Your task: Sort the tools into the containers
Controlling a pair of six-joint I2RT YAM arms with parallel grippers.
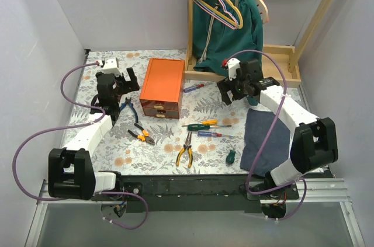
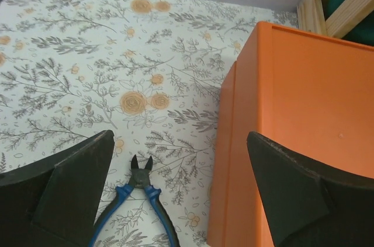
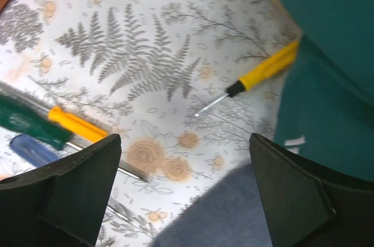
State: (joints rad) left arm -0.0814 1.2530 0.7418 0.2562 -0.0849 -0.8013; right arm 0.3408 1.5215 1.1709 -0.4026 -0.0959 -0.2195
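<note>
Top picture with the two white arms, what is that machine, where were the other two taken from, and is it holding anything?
Those are two robot arms bolted at the near edge of a table, seen by a camera above and behind them. The other pictures come from a camera on each wrist; the dark shapes at the bottom are that hand's own fingers. The left hand hovers beside an orange cabinet, near blue pliers. The right hand looks down on a yellow screwdriver. More pliers, screwdrivers and a dark cloth lie on the table. Both hands are open and hold nothing.
</note>
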